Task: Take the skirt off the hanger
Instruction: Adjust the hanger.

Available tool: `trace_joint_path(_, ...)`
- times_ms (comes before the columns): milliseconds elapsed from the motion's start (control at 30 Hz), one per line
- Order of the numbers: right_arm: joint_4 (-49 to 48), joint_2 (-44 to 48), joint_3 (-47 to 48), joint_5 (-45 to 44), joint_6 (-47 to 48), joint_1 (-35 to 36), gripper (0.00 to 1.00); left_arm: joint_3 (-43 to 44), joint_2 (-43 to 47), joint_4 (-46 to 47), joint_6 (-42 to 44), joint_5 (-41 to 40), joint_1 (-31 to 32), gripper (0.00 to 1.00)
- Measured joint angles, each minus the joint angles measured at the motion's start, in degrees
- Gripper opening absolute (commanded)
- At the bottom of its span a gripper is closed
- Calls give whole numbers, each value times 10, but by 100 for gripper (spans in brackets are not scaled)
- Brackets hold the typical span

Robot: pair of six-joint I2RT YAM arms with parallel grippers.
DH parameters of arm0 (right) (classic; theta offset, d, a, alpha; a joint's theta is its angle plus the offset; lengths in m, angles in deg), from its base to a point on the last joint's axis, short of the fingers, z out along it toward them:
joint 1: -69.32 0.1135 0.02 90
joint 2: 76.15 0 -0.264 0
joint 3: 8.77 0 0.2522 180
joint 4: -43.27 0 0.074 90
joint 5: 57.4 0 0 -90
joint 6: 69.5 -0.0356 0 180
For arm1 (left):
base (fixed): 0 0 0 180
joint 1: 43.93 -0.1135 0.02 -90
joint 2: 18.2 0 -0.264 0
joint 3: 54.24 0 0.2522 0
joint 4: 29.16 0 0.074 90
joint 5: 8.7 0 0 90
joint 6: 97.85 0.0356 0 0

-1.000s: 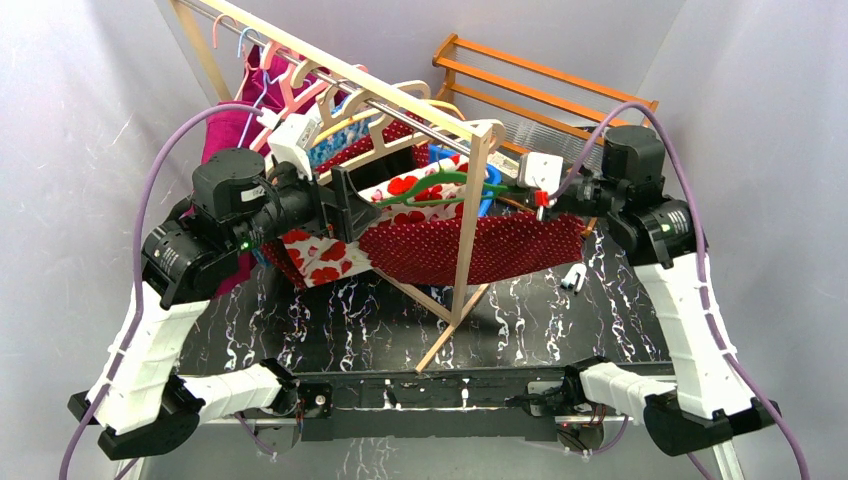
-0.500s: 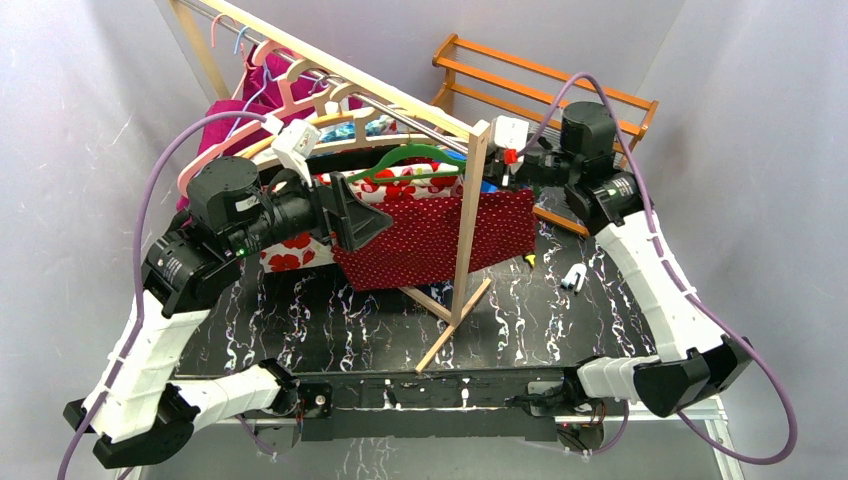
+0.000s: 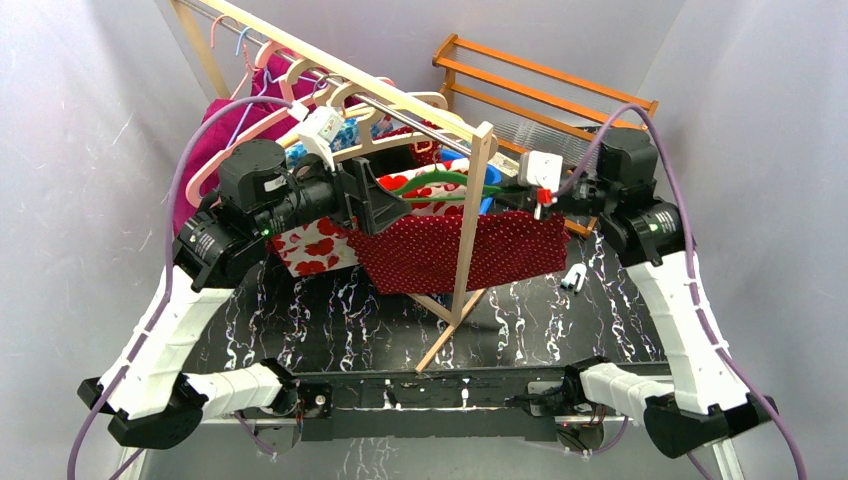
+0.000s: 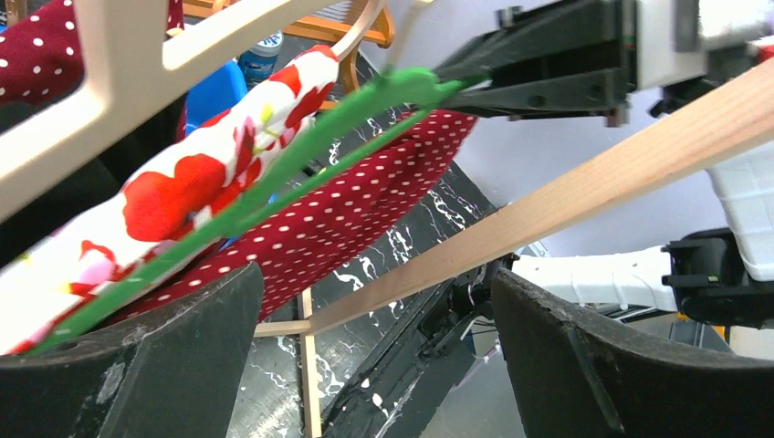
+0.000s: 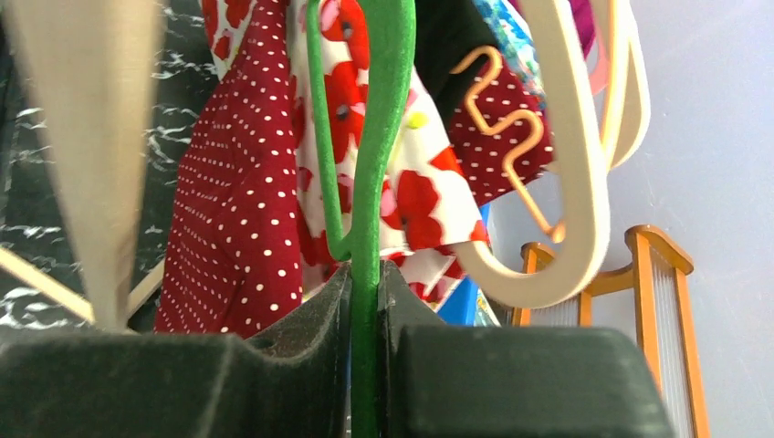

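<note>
The red, white-dotted skirt (image 3: 460, 250) is sagging off the green hanger (image 5: 388, 137). The right gripper (image 5: 365, 306) is pinching the hanger, and the left gripper (image 4: 374, 283) is gaping wide.

Wooden garment rack (image 3: 472, 210) on black marbled tabletop (image 3: 330, 320).
Magenta garment (image 3: 225, 125) and cream hanger (image 5: 584, 182) hanging along its rail; orange slatted rack (image 3: 548, 72) standing behind; small white object (image 3: 573, 277) lying on tabletop at right.

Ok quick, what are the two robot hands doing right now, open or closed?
Left gripper: open wide, gripping nothing.
Right gripper: closed on the green hanger.
</note>
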Motion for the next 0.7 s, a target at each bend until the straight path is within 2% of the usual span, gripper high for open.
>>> trace_joint_path(200, 108, 31, 8, 57, 73, -15, 0, 4, -9, 0, 5, 16, 0, 96)
trace_joint_path(367, 192, -6, 49, 107, 122, -15, 0, 7, -30, 3, 18, 40, 0, 88)
trace_joint_path(467, 224, -33, 79, 122, 138, -15, 0, 3, -43, 14, 25, 81, 0, 85)
trace_joint_path(567, 226, -44, 90, 135, 136, -15, 0, -28, -37, 49, 30, 134, 0, 70)
trace_joint_path(700, 225, -48, 99, 155, 130, -15, 0, -67, -26, 82, 38, 173, 0, 63)
